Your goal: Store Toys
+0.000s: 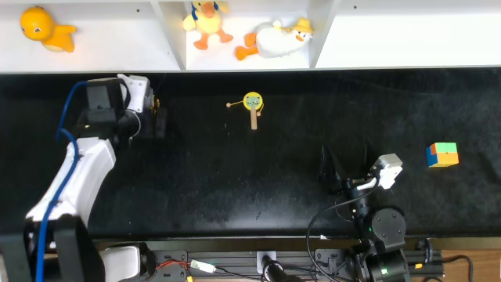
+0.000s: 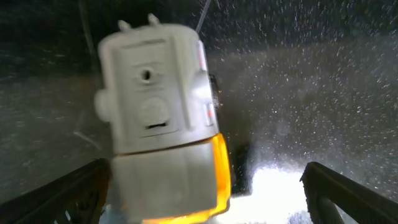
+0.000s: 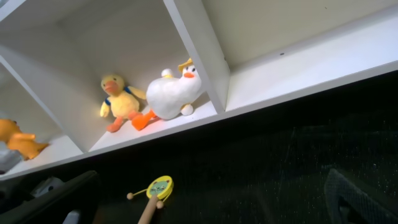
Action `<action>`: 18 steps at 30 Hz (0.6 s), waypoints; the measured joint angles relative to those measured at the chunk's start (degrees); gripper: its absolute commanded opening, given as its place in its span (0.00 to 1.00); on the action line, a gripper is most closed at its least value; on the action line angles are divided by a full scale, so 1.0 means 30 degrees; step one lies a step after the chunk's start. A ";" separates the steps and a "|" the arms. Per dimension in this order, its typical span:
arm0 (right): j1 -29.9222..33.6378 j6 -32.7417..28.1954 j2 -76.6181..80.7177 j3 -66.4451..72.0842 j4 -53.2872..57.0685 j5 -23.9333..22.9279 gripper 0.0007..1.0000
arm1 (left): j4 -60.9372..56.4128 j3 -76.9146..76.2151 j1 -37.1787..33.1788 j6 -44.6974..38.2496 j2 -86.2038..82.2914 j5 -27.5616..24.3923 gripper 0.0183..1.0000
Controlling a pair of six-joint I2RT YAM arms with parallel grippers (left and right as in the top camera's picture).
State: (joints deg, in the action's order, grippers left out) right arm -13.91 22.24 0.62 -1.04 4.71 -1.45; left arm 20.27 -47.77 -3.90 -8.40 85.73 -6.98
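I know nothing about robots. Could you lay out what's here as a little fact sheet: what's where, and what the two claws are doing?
Setting: black table with a white shelf along its far edge
Shelf, left compartment: orange duck
Shelf, middle compartment: yellow duck plush beside white goose plush
On the table: drum rattle; colour cube
Left gripper: open, with a white-and-orange toy close in front of it
Right gripper: open, holding nothing, over the table's near side
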 measured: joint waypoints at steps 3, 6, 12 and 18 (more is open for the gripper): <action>0.0000 0.0000 0.0007 0.0000 -0.0007 0.0000 1.00 | -0.0189 0.0058 0.0029 0.0131 0.0517 0.0153 1.00; -0.0007 -0.0007 0.0007 0.0000 0.0000 0.0000 1.00 | -0.0350 0.0058 0.0029 0.0211 0.0845 0.0532 0.98; 0.0000 0.0000 0.0000 0.0000 -0.0007 0.0007 1.00 | -0.0809 0.0058 0.0022 0.0306 0.1071 0.1231 0.89; 0.0000 0.0000 0.0000 0.0000 0.0000 -0.0007 1.00 | -0.1326 0.0073 0.0029 0.0335 0.1144 0.1639 0.85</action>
State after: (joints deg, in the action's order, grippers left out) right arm -13.91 22.24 0.62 -1.04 4.71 -1.48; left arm 16.29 -47.55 -3.81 -7.40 89.17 -2.07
